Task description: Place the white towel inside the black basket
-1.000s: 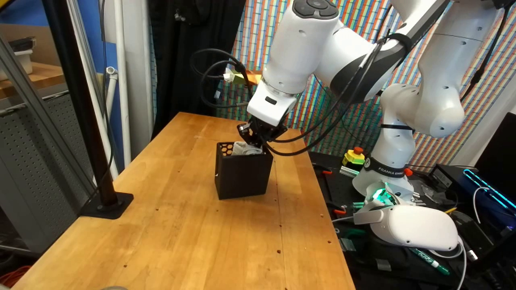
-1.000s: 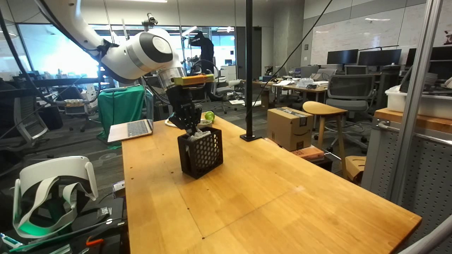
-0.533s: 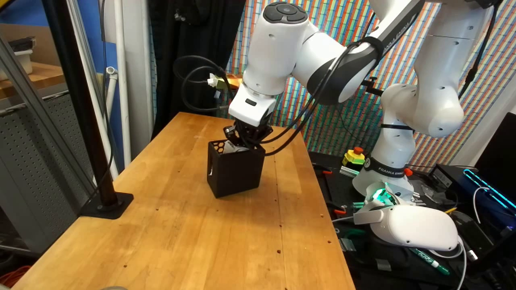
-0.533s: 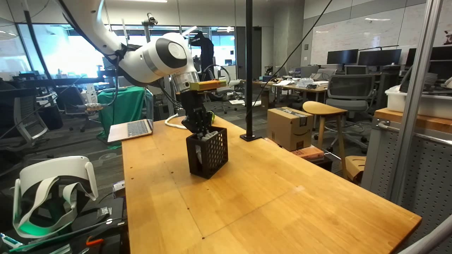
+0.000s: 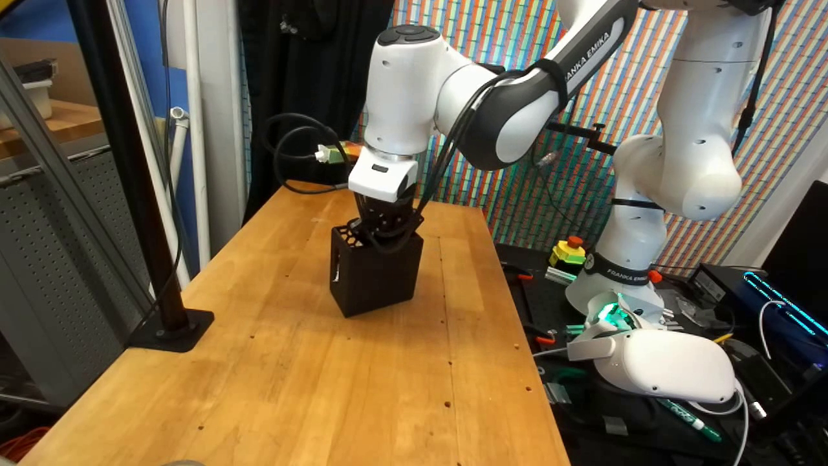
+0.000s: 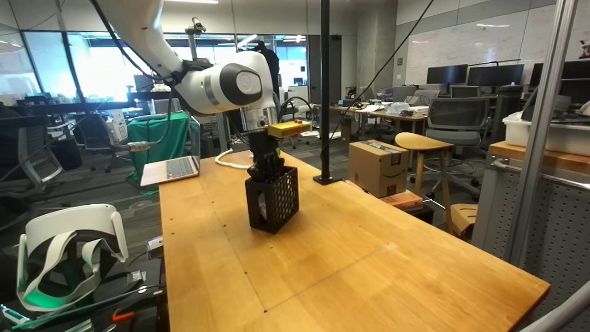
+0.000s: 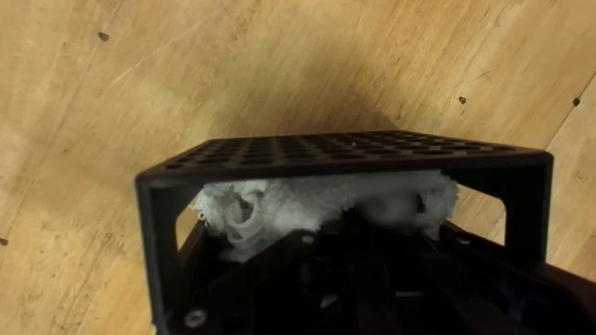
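Note:
The black basket [image 5: 378, 278] stands upright on the table in both exterior views, its honeycomb side [image 6: 285, 198] facing an exterior camera. Down into its mouth reaches my gripper [image 7: 358, 228], pointing nearly straight down, its fingertips below the rim and lost in dark shadow. Its jaws are together; whether they pinch any cloth cannot be made out. The white towel [image 7: 298, 200] lies bunched inside the basket, under and around the fingertips in the wrist view. Through the basket's open end a pale strip of towel [image 6: 262, 205] shows. The rest of it is hidden by the walls and the gripper.
A black pole [image 6: 325, 115] rises from a base plate at one table edge. On the wooden table [image 5: 291, 369] a laptop [image 6: 179, 168] and a white cord [image 6: 228, 161] lie toward the far end. A white headset [image 5: 666, 366] sits beside the table.
The gripper has sunk into the basket and turned more upright. Towel that bulged at the rim is now down inside. The basket has slid and turned slightly.

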Motion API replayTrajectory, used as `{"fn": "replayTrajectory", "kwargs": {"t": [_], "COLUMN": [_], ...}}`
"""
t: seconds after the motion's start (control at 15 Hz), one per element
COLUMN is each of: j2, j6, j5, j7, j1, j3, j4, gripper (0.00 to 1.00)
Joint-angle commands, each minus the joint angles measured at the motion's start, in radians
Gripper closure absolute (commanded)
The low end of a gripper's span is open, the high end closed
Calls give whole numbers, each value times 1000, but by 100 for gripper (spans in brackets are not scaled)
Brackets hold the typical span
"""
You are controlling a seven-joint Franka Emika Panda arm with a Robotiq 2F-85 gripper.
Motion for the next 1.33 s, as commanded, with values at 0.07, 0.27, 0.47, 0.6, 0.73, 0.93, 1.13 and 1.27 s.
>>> {"fn": "replayTrajectory", "kwargs": {"t": [0.07, 0.27, 0.47, 0.6, 0.73, 0.93, 1.13, 1.27], "j2": [61, 41, 13, -31, -77, -138, -201, -240], "j6": [5, -3, -14, -26, -36, -73, -136, -170], "j5": [158, 200, 180, 140, 83, -8, -86, -128], "j7": [-145, -158, -128, -89, -51, 8, 72, 114], "j1": [-50, -52, -37, -14, 16, 64, 104, 122], "j3": [-4, -3, -1, 5, 17, 43, 69, 83], "j4": [11, 4, -6, -22, -37, -42, -37, -37], "gripper": [91, 91, 91, 91, 91, 91, 91, 91]}}
